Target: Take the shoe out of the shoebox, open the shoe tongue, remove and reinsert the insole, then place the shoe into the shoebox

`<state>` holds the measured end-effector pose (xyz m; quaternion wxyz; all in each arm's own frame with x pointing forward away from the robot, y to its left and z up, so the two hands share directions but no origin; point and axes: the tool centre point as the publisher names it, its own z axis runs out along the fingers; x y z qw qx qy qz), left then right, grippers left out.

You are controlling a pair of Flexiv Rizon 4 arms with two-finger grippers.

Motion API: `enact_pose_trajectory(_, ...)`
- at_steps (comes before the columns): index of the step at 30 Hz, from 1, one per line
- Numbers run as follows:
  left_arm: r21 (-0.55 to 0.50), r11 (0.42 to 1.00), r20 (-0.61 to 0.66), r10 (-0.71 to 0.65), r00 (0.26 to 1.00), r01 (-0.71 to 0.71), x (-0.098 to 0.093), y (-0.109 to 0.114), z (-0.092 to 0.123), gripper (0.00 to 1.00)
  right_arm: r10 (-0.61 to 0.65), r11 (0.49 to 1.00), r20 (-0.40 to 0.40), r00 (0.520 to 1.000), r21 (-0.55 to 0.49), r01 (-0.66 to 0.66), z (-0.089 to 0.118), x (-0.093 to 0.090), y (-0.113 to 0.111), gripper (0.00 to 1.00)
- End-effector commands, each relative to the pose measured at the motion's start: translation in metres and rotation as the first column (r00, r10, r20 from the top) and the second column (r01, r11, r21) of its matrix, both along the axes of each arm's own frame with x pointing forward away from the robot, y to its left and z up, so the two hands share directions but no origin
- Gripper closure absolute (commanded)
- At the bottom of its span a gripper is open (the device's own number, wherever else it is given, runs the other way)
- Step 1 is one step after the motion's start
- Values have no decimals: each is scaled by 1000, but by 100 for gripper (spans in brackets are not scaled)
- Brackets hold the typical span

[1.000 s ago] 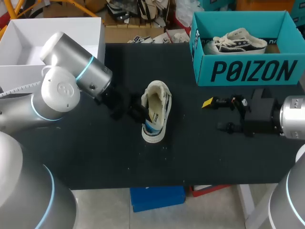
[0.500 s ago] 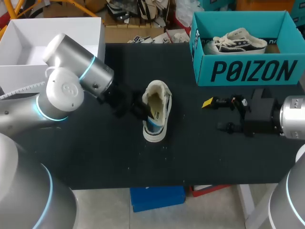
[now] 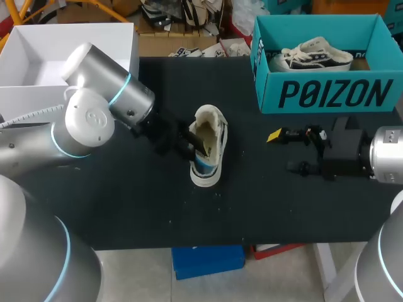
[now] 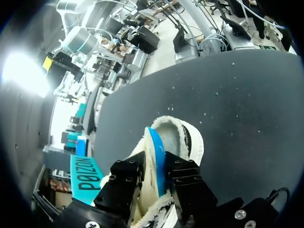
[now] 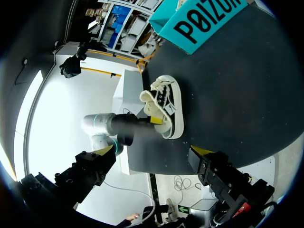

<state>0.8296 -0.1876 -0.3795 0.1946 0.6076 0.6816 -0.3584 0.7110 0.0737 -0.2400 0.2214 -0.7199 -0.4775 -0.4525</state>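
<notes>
Opening: left fingers (image 4: pixel 124 183) around blue-backed insole (image 4: pixel 156 152), upright in fleece-lined shoe (image 4: pixel 190 138) | right fingers (image 5: pixel 213 172): spread wide

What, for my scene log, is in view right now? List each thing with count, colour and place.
low-top canvas shoe: one, cream with black stripes, middle of the table.
foam insole: one, blue-edged, standing up out of that shoe between the left tool's fingers.
cardboard shoebox: one, teal, open, table's far right.
second low-top shoe: one, cream and black, inside the shoebox.
open white box: one, at the table's far left corner.
table: one, black top.
left tool: one, black, partly open around the insole at the shoe's opening.
right tool: one, black with yellow tips, open, near the shoebox.
</notes>
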Motion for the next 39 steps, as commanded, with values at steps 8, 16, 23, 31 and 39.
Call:
enact_pose_trajectory(8, -28, 1000, -12, -14, 1000, 14, -13, 19, 44, 18, 0, 1000, -1, 1000, 0, 0, 0, 0, 0, 0)
enact_pose_trajectory(16, 115, 992, 122, -62, 991, 48, -10, 16, 43, 100, 0, 1000, -1, 1000, 0, 0, 0, 0, 0, 0)
enact_pose_trajectory(23, 244, 967, 187, -119, 975, 71, -7, 15, 32, 100, 0, 1000, -1, 1000, 0, 0, 0, 0, 0, 0)
enact_pose_trajectory(31, 314, 947, 199, -139, 970, 71, -5, 13, 11, 100, 0, 1000, -1, 1000, 0, 0, 0, 0, 0, 0)
enact_pose_trajectory(39, 367, 926, 178, -156, 971, 81, -4, 8, -11, 100, 0, 1000, -1, 1000, 0, 0, 0, 0, 0, 0)
